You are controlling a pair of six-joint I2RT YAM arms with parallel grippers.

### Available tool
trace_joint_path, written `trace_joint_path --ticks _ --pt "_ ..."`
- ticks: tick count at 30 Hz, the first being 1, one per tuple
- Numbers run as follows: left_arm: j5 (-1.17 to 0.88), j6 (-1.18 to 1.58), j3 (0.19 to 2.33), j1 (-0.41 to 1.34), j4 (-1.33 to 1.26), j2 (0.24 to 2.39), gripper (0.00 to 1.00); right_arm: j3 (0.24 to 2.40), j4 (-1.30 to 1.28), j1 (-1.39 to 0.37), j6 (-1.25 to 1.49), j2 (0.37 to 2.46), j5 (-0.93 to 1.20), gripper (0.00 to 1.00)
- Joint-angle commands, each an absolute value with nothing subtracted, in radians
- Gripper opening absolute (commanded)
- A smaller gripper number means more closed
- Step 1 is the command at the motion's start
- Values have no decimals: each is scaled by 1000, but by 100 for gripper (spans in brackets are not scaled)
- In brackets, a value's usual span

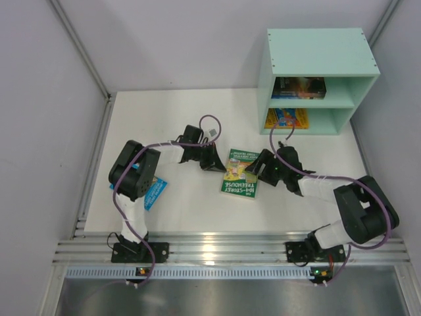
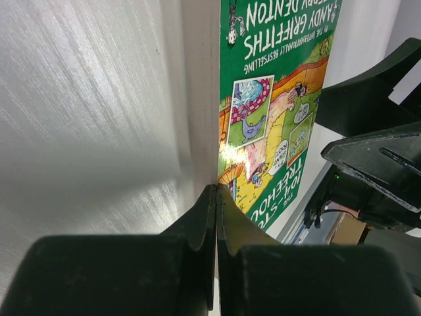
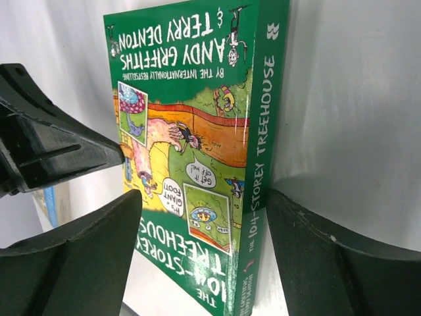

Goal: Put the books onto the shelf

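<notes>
A green paperback point(image 1: 240, 174) lies on the white table point(image 1: 177, 125) between my two grippers. My left gripper point(image 1: 214, 161) is shut with nothing between its jaws, and its tips point(image 2: 216, 191) touch the left edge of the green book point(image 2: 276, 112). My right gripper point(image 1: 260, 168) stands open astride the book's spine side. In the right wrist view one finger point(image 3: 99, 250) is over the green cover point(image 3: 191, 131) and the other finger point(image 3: 329, 257) is beside the spine. The mint-green shelf point(image 1: 322, 56) at the back right holds a dark book point(image 1: 299, 87) above and an orange-yellow book point(image 1: 287, 118) below.
A light blue book point(image 1: 154, 193) lies partly under the left arm near the front left. Grey walls enclose the table on three sides, with a metal rail along the front edge point(image 1: 223, 250). The right gripper's cable point(image 1: 276, 135) loops in front of the shelf.
</notes>
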State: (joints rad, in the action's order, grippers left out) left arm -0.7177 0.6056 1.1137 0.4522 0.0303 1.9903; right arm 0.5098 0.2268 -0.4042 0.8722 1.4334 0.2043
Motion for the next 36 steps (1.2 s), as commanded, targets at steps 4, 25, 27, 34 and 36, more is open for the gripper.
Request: trace_joint_path --ticks 4,25,27,34,36 --pt "-563 549 1057 433 156 2060 0 459 415 -420 951 1514 337 77" --pt "-586 531 1077 431 184 2051 0 275 1083 -394 1201 1692 512 50" --pt "-595 523 1078 433 181 2040 0 272 1083 -390 1201 1692 499 48" --pt "-617 531 1095 431 196 1999 12 190 1314 -380 1293 1712 453 1" --pt "-624 525 1143 431 231 1961 21 143 1351 -361 1321 1680 443 0"
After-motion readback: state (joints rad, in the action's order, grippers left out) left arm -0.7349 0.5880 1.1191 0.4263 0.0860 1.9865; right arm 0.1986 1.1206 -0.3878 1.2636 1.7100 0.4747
